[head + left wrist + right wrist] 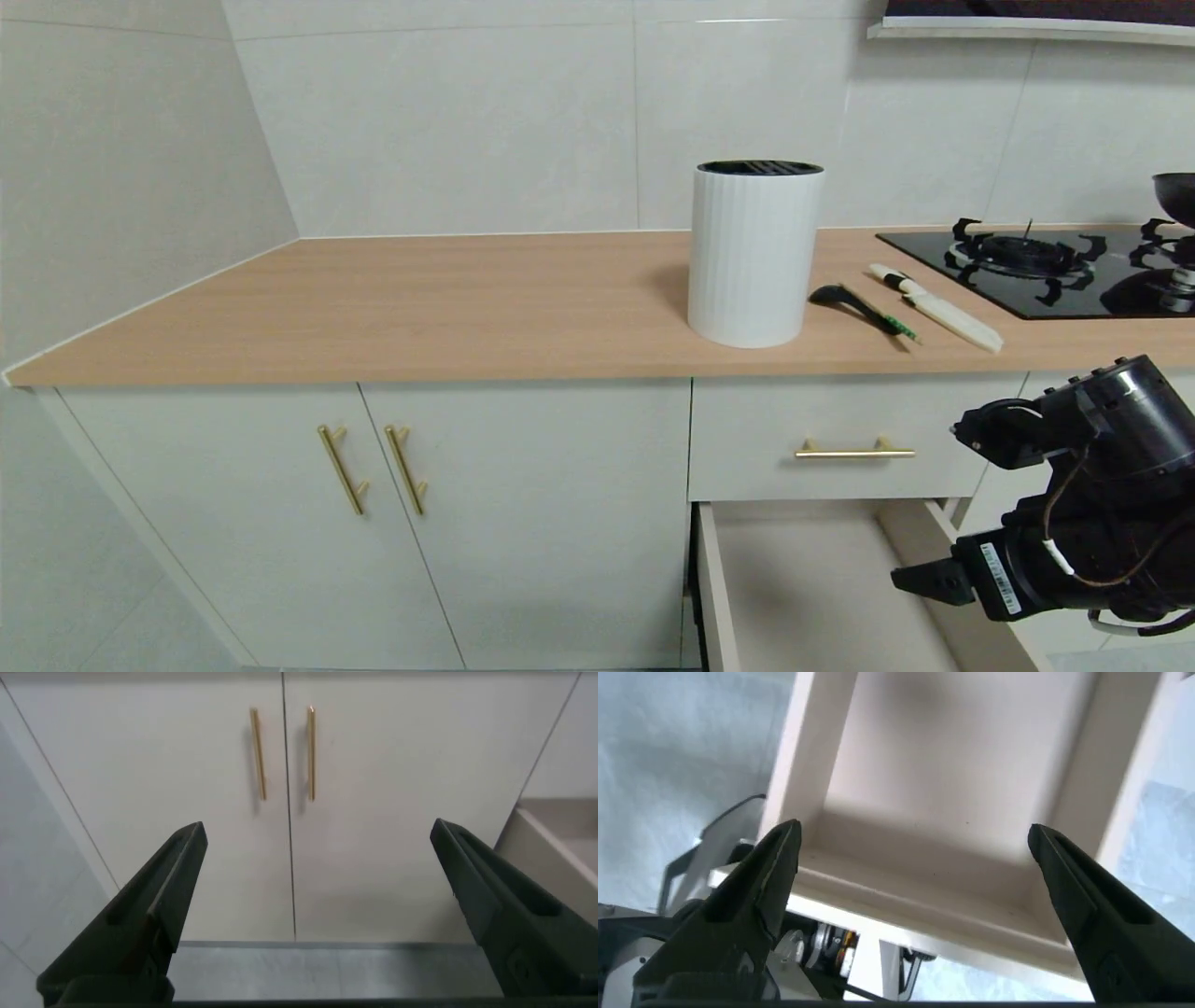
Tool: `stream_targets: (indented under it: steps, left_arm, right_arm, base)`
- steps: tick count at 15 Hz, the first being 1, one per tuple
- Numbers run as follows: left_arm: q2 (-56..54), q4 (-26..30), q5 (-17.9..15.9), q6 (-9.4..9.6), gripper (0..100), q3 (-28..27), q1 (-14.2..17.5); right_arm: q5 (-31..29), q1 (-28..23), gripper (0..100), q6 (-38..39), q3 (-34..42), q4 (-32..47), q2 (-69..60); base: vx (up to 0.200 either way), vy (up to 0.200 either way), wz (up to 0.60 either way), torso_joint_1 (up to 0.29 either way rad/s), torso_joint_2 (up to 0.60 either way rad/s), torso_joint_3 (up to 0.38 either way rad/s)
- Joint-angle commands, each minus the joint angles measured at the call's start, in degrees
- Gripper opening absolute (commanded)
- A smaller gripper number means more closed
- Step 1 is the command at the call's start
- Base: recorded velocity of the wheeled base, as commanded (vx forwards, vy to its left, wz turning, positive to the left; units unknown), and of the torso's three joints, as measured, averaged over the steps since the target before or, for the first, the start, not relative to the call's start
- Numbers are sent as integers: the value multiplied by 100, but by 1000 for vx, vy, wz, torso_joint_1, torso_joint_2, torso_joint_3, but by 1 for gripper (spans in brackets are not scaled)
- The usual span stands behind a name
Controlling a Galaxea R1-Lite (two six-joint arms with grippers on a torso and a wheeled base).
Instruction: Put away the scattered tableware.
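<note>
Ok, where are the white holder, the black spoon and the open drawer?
holder (754,261), head view, middle of its ribbed side.
spoon (829,296), head view, on its bowl.
drawer (812,588), head view, bare floor inside.

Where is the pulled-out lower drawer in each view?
Head view: the open pale cream lower drawer at the bottom, right of centre, under the shut drawer.
Left wrist view: one corner of it, beside the double cabinet doors.
Right wrist view: its bare inside, seen from above.
Shared landmark: the doors' gold bar handles, in head and left wrist views.
</note>
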Motion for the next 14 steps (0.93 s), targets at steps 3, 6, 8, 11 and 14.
stream_targets:
  steps: [3,6,8,11,14]
  left_arm:
    - [-2,-2,3,-1,100,0,2]
    - [-2,-2,3,-1,100,0,2]
    - [-2,-2,3,-1,100,0,2]
    - [-2,-2,3,-1,100,0,2]
    - [-2,-2,3,-1,100,0,2]
  right_arm:
    - [-9,3,100,-10,7,2,-67]
    - [-35,3,100,-71,-99,-438,-296]
    - [-237,-172,100,-291,-679,-1044,-191]
    - [-325,-462,100,-317,-1813,-798,223]
    - [-290,-612,100,-300,-1953,-833,442]
  base:
    - [0,0,0,183,-463,-279]
    - [0,0,0,188,-461,-276]
    - [0,0,0,85,-193,-115]
    - [0,0,0,11,-22,-15]
    - [0,0,0,0,0,0]
